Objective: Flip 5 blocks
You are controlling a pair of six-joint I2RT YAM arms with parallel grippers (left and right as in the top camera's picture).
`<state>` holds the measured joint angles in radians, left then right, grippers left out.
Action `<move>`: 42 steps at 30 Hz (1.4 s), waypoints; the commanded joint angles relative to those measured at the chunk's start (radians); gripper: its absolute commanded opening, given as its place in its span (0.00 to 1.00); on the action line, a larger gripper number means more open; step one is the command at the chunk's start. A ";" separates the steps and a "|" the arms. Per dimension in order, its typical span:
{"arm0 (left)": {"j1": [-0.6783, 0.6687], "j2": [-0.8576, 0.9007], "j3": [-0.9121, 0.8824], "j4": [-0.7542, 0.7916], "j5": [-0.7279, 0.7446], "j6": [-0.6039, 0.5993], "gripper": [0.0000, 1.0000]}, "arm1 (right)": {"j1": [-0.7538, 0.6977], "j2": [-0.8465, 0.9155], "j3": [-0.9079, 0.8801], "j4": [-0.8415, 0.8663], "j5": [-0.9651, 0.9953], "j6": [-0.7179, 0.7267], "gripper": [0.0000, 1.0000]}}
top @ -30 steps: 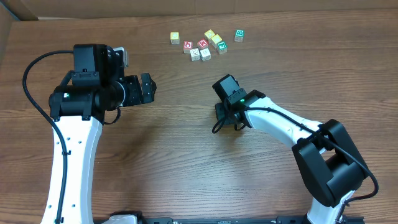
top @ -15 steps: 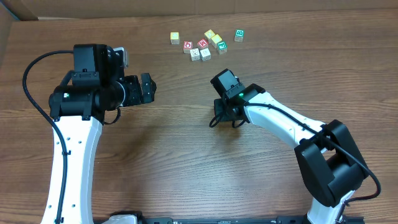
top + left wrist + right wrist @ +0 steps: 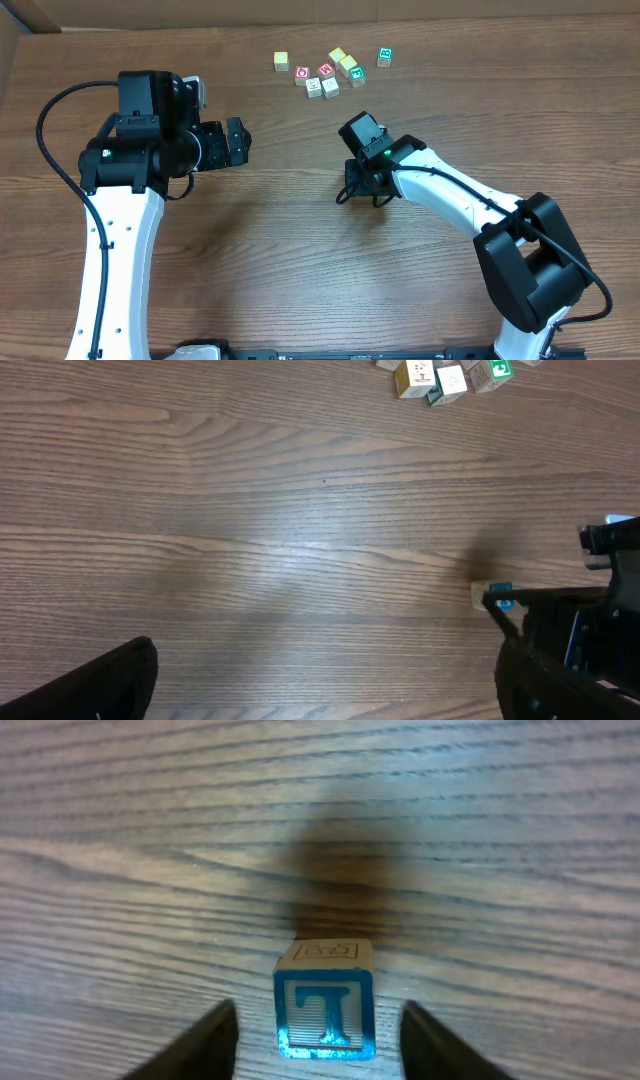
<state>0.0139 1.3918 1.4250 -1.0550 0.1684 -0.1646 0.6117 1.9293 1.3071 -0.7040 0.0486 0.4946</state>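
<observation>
Wooden table [image 3: 150,820] bears the blue block [image 3: 324,1012], L upside down, facing right tool [image 3: 318,1008].

Blue-printed block [image 3: 323,1010] upside down, L face showing, well apart from the rest. Whitish block [image 3: 313,87] just beside second whitish block [image 3: 330,87]; green-printed block [image 3: 357,77] near them, second green-printed block [image 3: 385,57] set apart.

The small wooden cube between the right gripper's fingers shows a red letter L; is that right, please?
Not quite: the letter L on the small wooden cube between the right gripper's fingers is blue, not red, as the right wrist view shows.
</observation>
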 commanded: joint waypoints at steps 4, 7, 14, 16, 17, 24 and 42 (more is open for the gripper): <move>-0.001 0.002 0.021 0.000 0.001 0.008 1.00 | -0.014 0.006 0.089 -0.042 -0.010 0.003 0.71; -0.001 0.002 0.021 0.000 0.001 0.008 1.00 | -0.064 0.006 0.275 -0.195 -0.045 -0.075 0.78; -0.001 0.002 0.021 0.000 0.001 0.008 1.00 | -0.179 0.006 0.608 -0.261 -0.073 -0.201 0.80; -0.001 0.002 0.021 0.001 0.001 0.008 1.00 | -0.200 0.009 0.607 -0.207 -0.073 -0.237 0.80; -0.001 0.002 0.021 0.000 0.001 0.008 1.00 | -0.210 0.018 0.607 -0.181 -0.071 -0.243 0.80; -0.001 0.002 0.021 0.000 0.001 0.008 1.00 | -0.249 0.172 0.607 0.043 0.035 -0.264 0.80; -0.001 0.002 0.021 0.001 0.001 0.008 1.00 | -0.324 0.479 0.605 0.530 0.134 -0.146 0.81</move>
<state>0.0139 1.3918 1.4269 -1.0546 0.1684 -0.1646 0.3084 2.3524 1.9026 -0.2058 0.1726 0.3038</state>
